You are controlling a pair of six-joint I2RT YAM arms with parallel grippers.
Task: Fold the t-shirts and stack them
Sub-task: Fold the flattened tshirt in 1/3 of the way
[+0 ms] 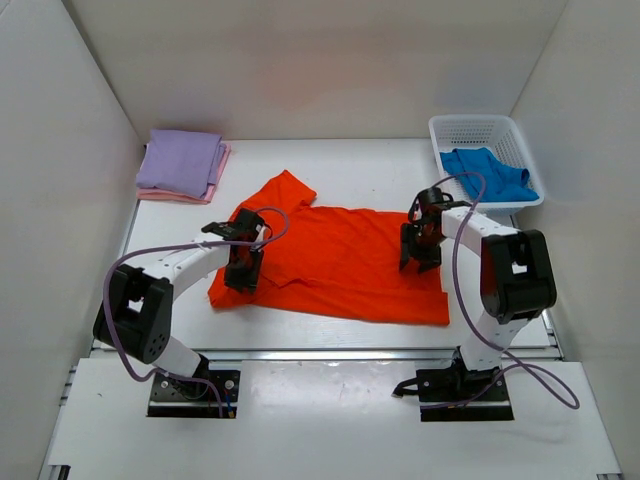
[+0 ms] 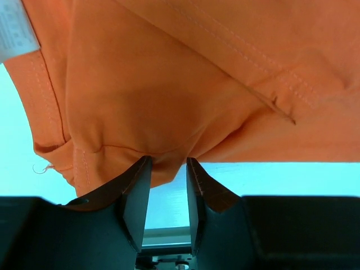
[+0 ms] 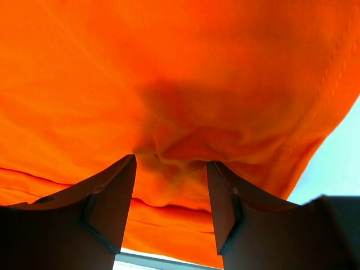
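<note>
Bolted nearest, the left arm base (image 1: 190, 388) and right arm base (image 1: 462, 388) sit at the near edge of the worktop (image 1: 370, 165). Far left, the lavender t-shirt (image 1: 180, 160) lies folded on the folded pink t-shirt (image 1: 185, 198), so two look done. The left gripper (image 1: 243, 278), jaws part open, is at an edge near the collar label of the orange t-shirt (image 1: 340, 265), which is spread mid-worktop. The right gripper (image 1: 420, 262), jaws wider, straddles a bunched fold at its other end. Far right, the blue t-shirt (image 1: 485, 172) lies crumpled in the basket (image 1: 480, 125). I judge orange mid-fold and blue not yet begun.
</note>
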